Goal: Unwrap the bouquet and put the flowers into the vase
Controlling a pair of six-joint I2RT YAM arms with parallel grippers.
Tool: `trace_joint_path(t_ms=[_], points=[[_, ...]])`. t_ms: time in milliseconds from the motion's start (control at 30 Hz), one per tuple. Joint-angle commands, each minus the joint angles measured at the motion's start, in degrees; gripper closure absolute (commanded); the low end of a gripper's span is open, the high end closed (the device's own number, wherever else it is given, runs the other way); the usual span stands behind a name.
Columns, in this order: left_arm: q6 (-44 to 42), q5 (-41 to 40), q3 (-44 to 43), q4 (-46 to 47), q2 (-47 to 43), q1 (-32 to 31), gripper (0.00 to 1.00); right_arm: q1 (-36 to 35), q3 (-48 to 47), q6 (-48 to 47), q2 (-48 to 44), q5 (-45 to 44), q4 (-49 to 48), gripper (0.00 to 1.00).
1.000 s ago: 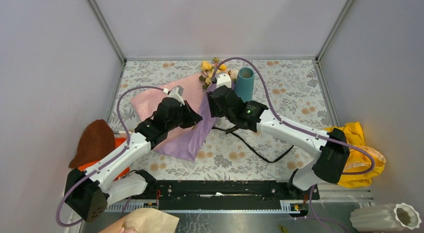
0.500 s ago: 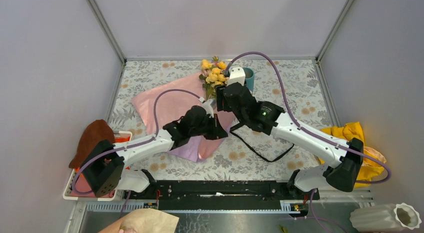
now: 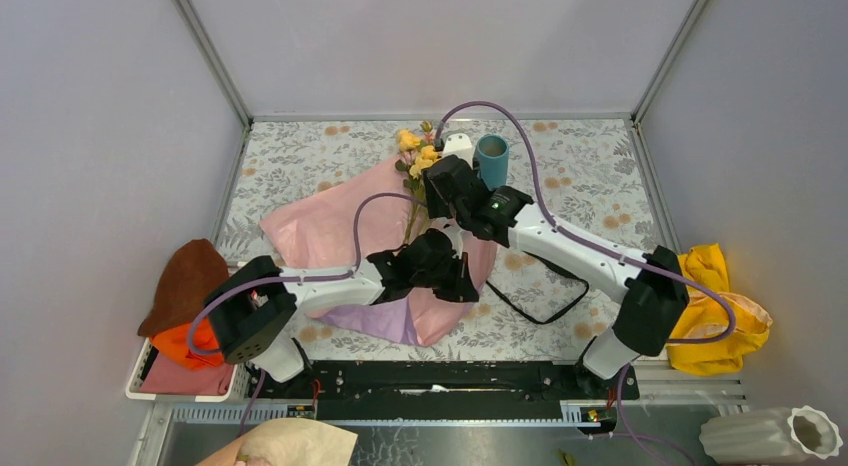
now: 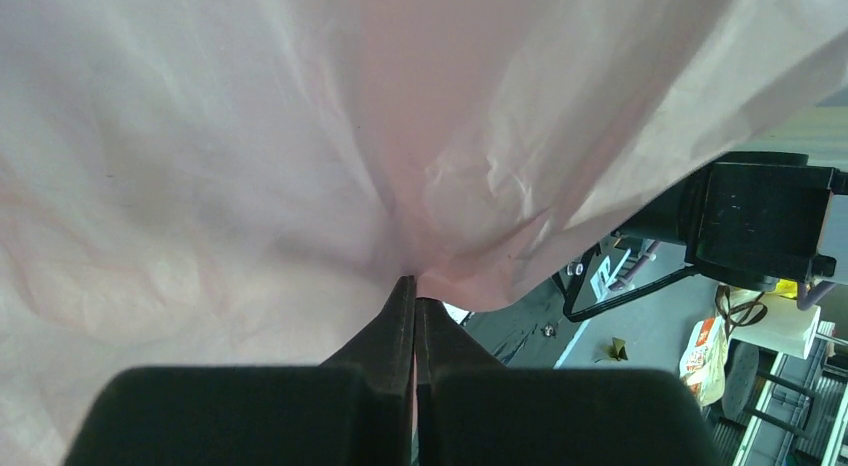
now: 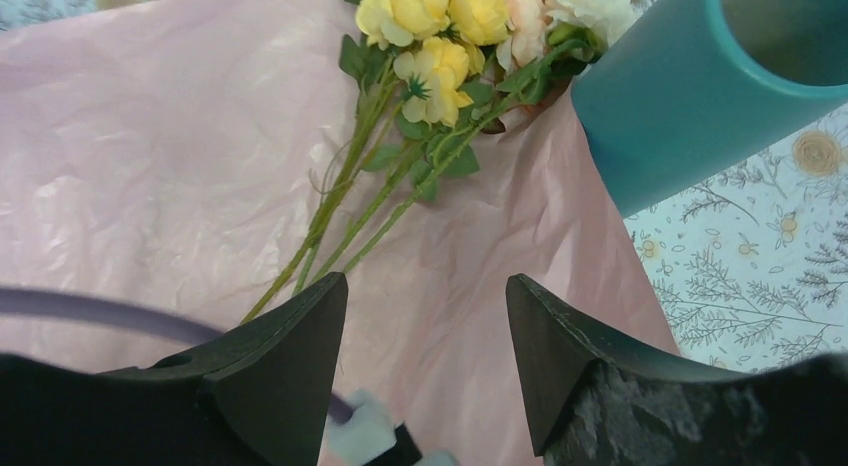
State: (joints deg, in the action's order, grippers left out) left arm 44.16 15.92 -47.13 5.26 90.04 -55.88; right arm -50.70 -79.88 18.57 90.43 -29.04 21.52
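Unwrapping step: clamping paper (image 4: 250, 136) in left gripper (image 4: 413, 286), holding right gripper (image 5: 425, 296) wide over upper-centre flowers (image 5: 430, 46); next, likely closing on stems (image 5: 340, 201).

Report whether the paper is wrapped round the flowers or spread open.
Spread open: the paper lies unfolded, the flowers bare on top of it, one edge pinched in the left hand.

left arm (image 3: 322, 284) across, jaws pinched, right arm (image 3: 572, 249) forward, jaws apart
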Motion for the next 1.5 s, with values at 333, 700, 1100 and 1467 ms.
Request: trace_joint_path(t_ms=[333,700,1100,1467], points=[[-3.83,-3.64,-4.54,-5.09,-7.27,-0.4,1.0,3.59,3.6,4.87,9.35,7.74,-1.16,0.37],[-5.22,-6.89,-8.06,-10.2,-10.74,-0.41,0.95,4.28,11.88,6.06,7.09,5.47,-0.94,0.37],[-5.87,-5.76,-7.18,-10.05,-11.01,-0.38,0.94,4.82,9.78,5.33,5.94,7.85,-0.54,0.37],[-10.8,-8.76,-10.47,-16.37,-24.84,-0.29,0.89,5.53,9.51,5.22,6.28,7.99,0.1,0.36]])
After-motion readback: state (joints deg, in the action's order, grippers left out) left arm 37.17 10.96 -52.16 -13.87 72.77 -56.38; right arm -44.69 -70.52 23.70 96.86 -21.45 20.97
